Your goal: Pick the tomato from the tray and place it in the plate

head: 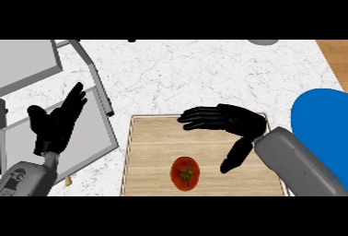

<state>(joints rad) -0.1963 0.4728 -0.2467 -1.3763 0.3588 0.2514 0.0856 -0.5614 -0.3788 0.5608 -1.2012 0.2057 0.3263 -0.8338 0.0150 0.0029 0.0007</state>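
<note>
A red tomato [184,173] lies on a wooden tray [149,138]. It sits near the front edge of the tray, a bit left of the middle. It has a small green star on top. Nothing is touching it.

The tray rests on a white counter [204,73] with thin grey lines like marble.

The right hand [228,120] is black and hangs over the back part of the tray. Its fingers [197,119] point to the left and are a little bent and spread apart. Its thumb [234,156] points down toward the front of the tray. The tomato is near the thumb, just to its left, but they are apart. The hand holds nothing. Its grey forearm [296,161] comes in from the lower right.

The left hand [54,122] is at the left side of the view. It is open, with its fingers straight and pointing up. It holds nothing too. It shows over a grey flat thing [88,138] that lies on the counter beside the tray.

A blue plate [323,120] sits at the right edge of the view, next to the tray. Only part of it shows. The right forearm covers its lower part.

A strip of brown wood [334,50] shows in the top right corner.
</note>
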